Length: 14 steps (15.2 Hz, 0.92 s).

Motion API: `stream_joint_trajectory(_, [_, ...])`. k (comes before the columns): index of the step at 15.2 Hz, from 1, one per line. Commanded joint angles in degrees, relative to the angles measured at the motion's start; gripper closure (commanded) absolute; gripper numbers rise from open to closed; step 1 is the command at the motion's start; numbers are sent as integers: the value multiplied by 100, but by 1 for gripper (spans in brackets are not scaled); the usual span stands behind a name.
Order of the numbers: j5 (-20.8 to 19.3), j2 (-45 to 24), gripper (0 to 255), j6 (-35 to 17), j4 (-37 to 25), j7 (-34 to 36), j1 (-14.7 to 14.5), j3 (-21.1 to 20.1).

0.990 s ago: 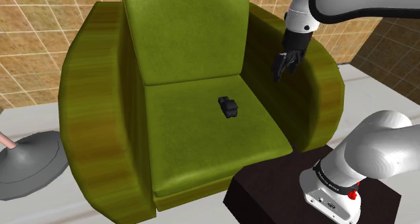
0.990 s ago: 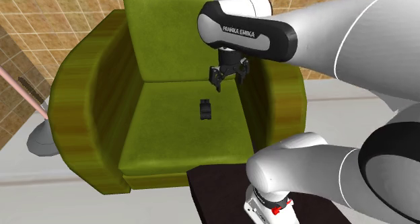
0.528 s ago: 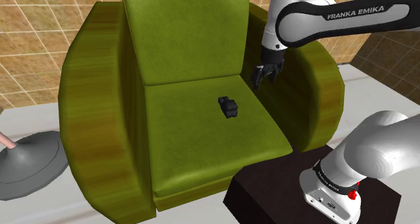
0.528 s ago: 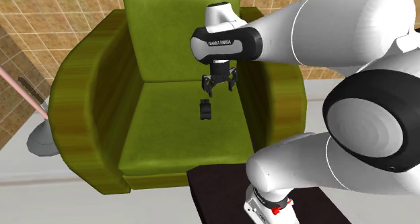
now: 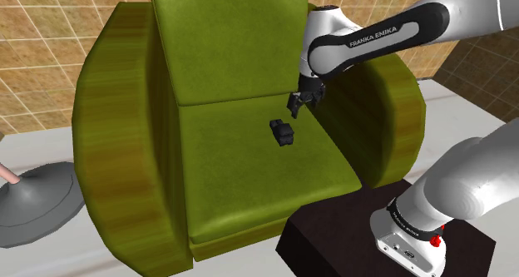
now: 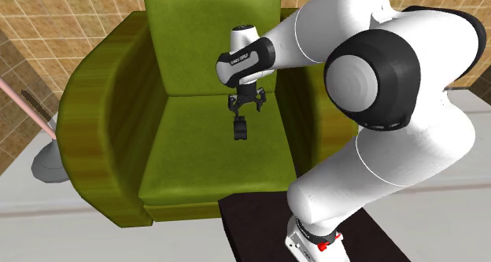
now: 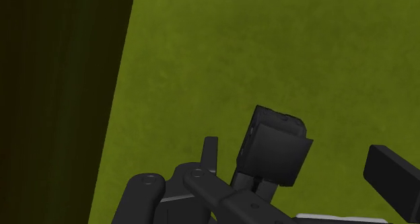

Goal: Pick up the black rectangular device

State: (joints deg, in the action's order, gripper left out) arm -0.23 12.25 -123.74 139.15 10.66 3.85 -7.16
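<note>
Currently the black rectangular device [image 5: 283, 131] lies flat on the seat cushion [image 5: 241, 171] of the green armchair [image 5: 116, 126]. It sits toward the rear of the seat near the backrest and apart from both armrests, which leaves it accessible from above. The jaws hang spread apart and empty close above the device, pointing down at the cushion. In the wrist view the device is untouched by the fingers [image 7: 394, 179], an arrangement that appears suited to a straight descent and closure across its narrower sides.
</note>
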Motion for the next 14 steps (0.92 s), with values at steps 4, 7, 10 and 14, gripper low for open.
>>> stream_joint_trajectory(4, [-167, -1164, 0, -785, -419, 316, 42, -47])
stream_joint_trajectory(7, [-295, -1856, 0, -1128, -787, 497, 46, -31])
stream_joint_trajectory(10, [-362, -2200, 0, -1322, -945, 581, 35, -9])
stream_joint_trajectory(14, [-425, -2440, 0, -1605, -898, 630, 24, 10])
